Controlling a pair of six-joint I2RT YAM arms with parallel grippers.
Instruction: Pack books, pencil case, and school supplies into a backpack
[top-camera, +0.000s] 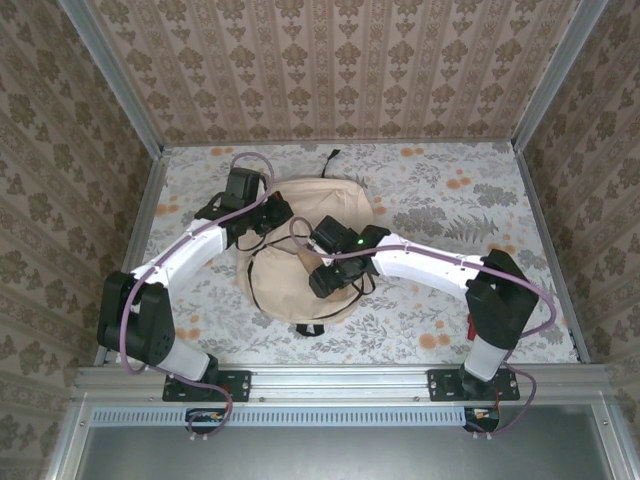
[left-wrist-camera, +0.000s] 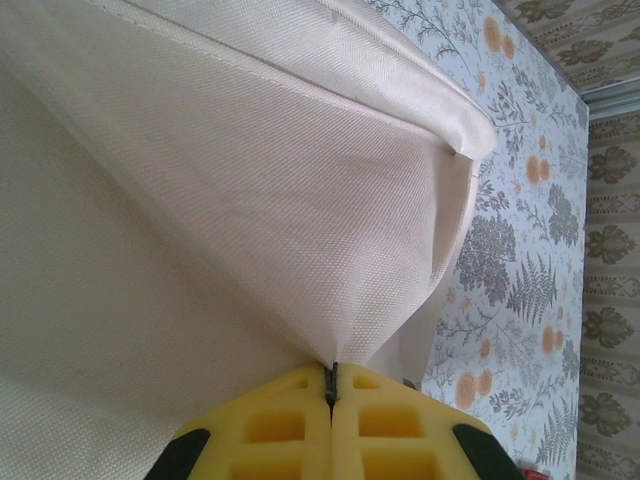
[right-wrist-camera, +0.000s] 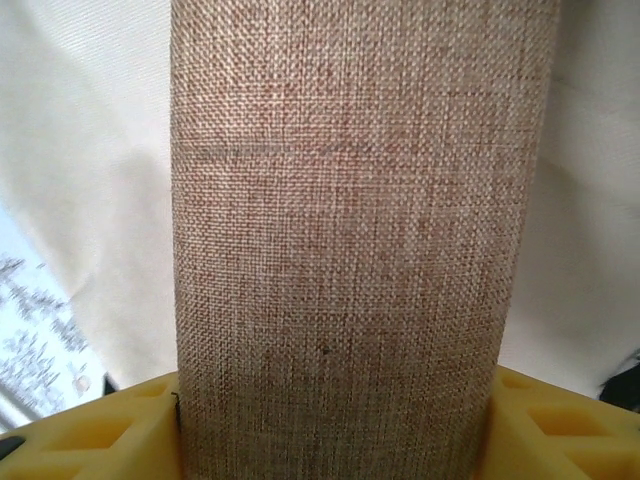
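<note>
The beige backpack (top-camera: 281, 283) lies in the middle of the flowered table. My left gripper (top-camera: 273, 216) is at its upper left, shut on a pinch of the backpack's cloth and dark zipper edge, which it pulls up into a tent. In the left wrist view that cloth (left-wrist-camera: 250, 200) rises from the closed left gripper (left-wrist-camera: 332, 372). My right gripper (top-camera: 322, 280) hovers over the backpack's middle. A brown woven pencil case (right-wrist-camera: 340, 250) stands between the yellow fingers of the right gripper (right-wrist-camera: 335, 388), touching both. The books are out of view.
A thin black strap end of the backpack points to the far wall. A small red thing (top-camera: 470, 327) lies by the right arm's base. Patterned walls close the table (top-camera: 450, 200) on three sides; bare tabletop shows to the right of the backpack.
</note>
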